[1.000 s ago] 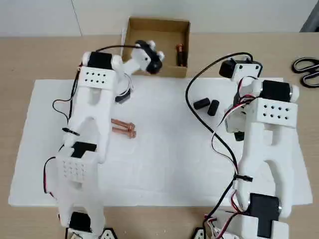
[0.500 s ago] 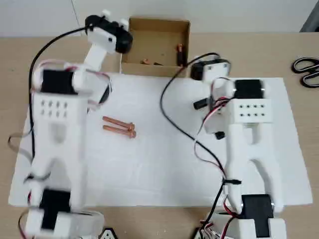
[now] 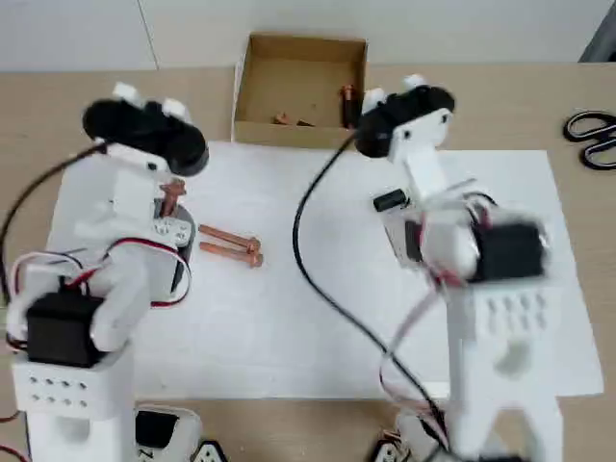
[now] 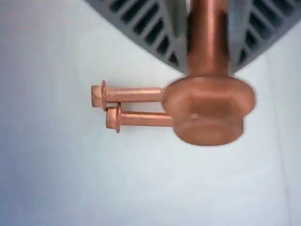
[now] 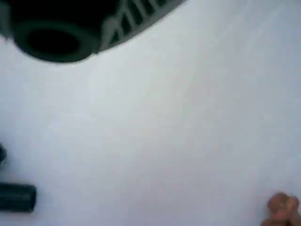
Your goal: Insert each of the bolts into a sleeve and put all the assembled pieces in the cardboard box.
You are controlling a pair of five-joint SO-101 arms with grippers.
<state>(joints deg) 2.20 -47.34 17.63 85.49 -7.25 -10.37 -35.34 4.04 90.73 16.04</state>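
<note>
My left gripper (image 3: 173,208) hangs over the left part of the white mat (image 3: 318,318), shut on a copper bolt (image 4: 207,110) that points head up. Two more bolts (image 3: 231,246) lie side by side on the mat just to its right, also seen as bolts (image 4: 134,106) in the left wrist view. My right gripper (image 5: 56,23) is shut on a black sleeve (image 5: 47,41), above the mat's right part. Two more sleeves lie on the mat near it. The cardboard box (image 3: 252,87) at the back holds copper and black pieces (image 3: 346,104).
Scissors (image 3: 592,127) lie on the table at the far right, off the mat. Black cables (image 3: 308,241) run from the right arm across the mat's middle. The near half of the mat is bare.
The left arm has swung away from the box to the mat's left part, now with a bolt. The right arm has risen; the two sleeves on the mat are still there.
</note>
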